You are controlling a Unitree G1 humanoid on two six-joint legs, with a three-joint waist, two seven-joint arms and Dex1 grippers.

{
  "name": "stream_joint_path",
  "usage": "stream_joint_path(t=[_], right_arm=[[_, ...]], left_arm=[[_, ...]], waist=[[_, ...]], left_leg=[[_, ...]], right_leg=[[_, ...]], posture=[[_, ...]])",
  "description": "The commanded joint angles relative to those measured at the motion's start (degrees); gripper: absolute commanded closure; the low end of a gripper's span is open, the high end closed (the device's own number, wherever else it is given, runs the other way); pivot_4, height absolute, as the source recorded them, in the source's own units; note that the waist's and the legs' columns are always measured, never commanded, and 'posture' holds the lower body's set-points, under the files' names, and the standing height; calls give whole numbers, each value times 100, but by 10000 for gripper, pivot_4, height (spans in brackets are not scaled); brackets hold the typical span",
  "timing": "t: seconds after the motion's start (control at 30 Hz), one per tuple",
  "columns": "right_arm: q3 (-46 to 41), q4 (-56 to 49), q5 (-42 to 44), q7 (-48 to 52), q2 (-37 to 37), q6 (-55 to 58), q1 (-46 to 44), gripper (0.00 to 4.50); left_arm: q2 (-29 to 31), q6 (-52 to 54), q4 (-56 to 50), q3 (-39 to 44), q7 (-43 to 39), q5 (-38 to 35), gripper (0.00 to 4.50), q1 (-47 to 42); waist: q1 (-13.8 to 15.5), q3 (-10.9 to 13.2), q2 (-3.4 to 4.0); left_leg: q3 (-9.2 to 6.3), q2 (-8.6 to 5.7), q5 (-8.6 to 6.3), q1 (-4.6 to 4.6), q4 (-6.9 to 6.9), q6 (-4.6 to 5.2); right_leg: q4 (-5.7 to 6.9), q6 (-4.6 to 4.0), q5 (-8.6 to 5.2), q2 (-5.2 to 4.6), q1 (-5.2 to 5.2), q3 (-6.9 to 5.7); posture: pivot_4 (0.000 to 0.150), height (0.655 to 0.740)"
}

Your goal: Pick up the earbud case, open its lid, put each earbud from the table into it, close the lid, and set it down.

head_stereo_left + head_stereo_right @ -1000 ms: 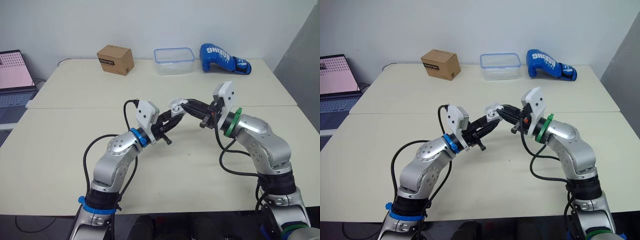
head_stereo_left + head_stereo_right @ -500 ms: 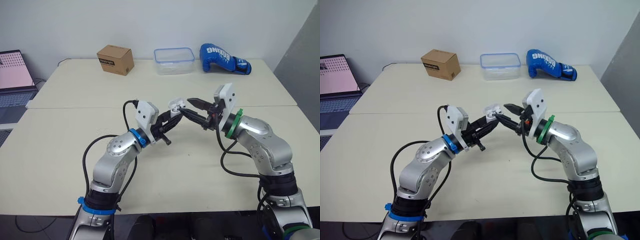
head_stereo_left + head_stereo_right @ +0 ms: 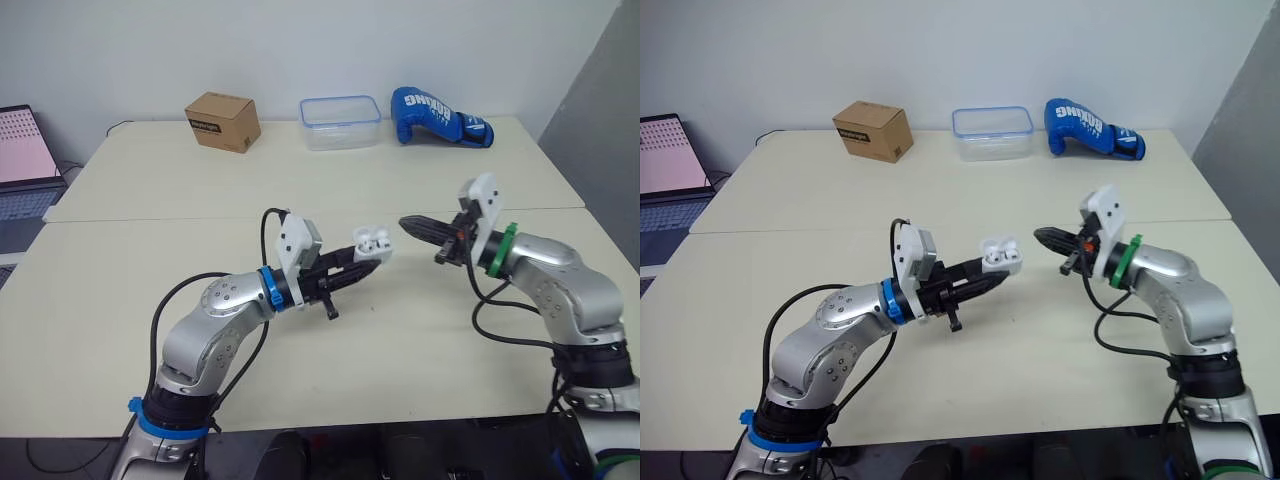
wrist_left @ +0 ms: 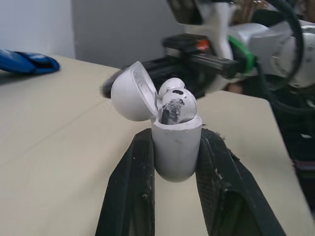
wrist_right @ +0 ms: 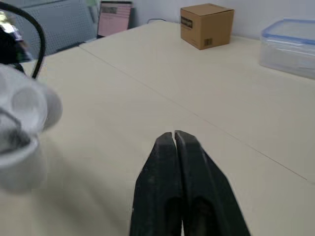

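earbud case is up in the air over the table, squeezed tight by the left gripper (lid open, both earbuds inside). right gripper is pinched closed on nothing, near the case.

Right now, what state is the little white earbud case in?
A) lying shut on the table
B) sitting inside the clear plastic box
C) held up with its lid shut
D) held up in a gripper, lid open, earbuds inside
D: the left gripper clamps the earbud case above the table, its lid is swung back, and two earbuds sit in its top.
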Motion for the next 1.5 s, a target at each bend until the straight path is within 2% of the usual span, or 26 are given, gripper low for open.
stream_joint_path(t=[0.03,0.13,0.23,0.43,0.57,0.63,0.7,0.77,0.87,0.97,1.03,1.07,1.27,1.37,1.43,1.5], right_arm=[[55,-420,678,414,-55,610,-330,44780],[-10,-819,1396,665,-314,1450,-387,44780],[-165,-1023,1746,498,-378,1817,-400,44780],[-193,-1094,1341,111,-379,1351,-52,44780],[-724,-868,1276,-272,-256,901,-47,44780],[-540,-1032,1029,205,-772,689,233,41124],[-100,-1167,332,789,-1410,-81,748,36395],[133,-1142,-171,1061,-1762,-785,1179,29577],[357,-971,-724,1189,-1893,-1536,1556,18069],[473,-678,-990,1012,-1613,-1865,1752,7978],[482,-600,-1058,957,-1462,-1925,1743,735],[451,-572,-1019,940,-1390,-1875,1685,0],[309,-128,-966,1122,-1318,-1837,1355,0],[213,13,-919,1203,-1331,-1885,1290,0],[90,-43,-656,1335,-1364,-1591,1258,0],[27,-146,-443,1462,-1422,-1340,1215,0]], left_arm=[[126,27,-117,-55,-227,-100,37636,-94],[181,-13,-30,-39,-292,-42,37636,-117],[225,-6,-7,-6,-324,-31,37636,-103],[130,78,-38,-3,-182,-72,37636,25],[-59,851,85,196,312,-428,37636,146],[-165,1195,328,249,592,-471,37636,269],[-343,1353,588,288,963,-364,37636,340],[-609,1551,816,418,1385,-370,37636,304],[-913,1835,1224,585,1859,-342,37636,181],[-989,2038,1500,650,2049,-285,37636,109],[-868,2169,1437,740,2077,-321,30449,120],[-763,2237,1384,801,2038,-364,27884,136],[853,1850,1195,1101,1207,-96,9839,569],[1469,588,1303,1175,757,440,666,786],[1980,-802,1545,1124,446,1195,245,992],[2104,-1786,1811,1245,330,1521,245,974]], waist=[[17,0,0],[55,1,1],[62,1,1],[48,1,1],[49,1,1],[53,1,1],[91,0,0],[75,2,-3],[54,2,-4],[20,2,-4],[17,2,-3],[16,2,-3],[-2,0,0],[23,1,0],[37,1,1],[52,1,1]], left_leg=[[0,0,0,-2,0,0],[-3,-1,0,-5,1,0],[-6,-5,0,-12,4,0],[-4,-2,0,-8,3,0],[-1,-3,0,-10,4,0],[-3,-3,0,-9,4,1],[-8,-7,-1,-10,3,1],[-8,-11,-2,-9,3,3],[-4,-13,-2,-8,7,3],[5,-9,-2,13,7,2],[5,-3,-2,22,5,2],[4,-1,-2,22,3,2],[7,6,-2,26,-1,1],[7,10,-2,26,-5,1],[7,9,-2,22,-5,1],[10,7,-3,18,-6,0]], right_leg=[[-3,0,0,-1,0,0],[-7,0,0,-3,1,-3],[-10,0,0,-7,2,-6],[-8,18,-11,-5,2,-6],[-7,16,-9,-5,1,-1],[-6,16,-9,-5,1,-3],[-10,17,-10,-8,4,-9],[-17,31,-18,-14,9,-11],[-15,35,-20,-15,9,-5],[-4,37,-20,-13,15,5],[-2,36,-20,-5,20,6],[-1,35,-21,-2,19,5],[0,18,-14,1,16,7],[-1,7,-21,3,16,2],[-7,7,-22,2,16,2],[-13,-7,-15,-3,15,3]], posture=[[1500,7400],[1500,7400],[1500,7400],[1500,7400],[1500,7400],[1500,7400],[1500,7400],[1500,7400],[1500,7400],[1500,7400],[1500,7400],[1500,7400],[1500,7400],[1500,7400],[1500,7400],[1500,7400]])
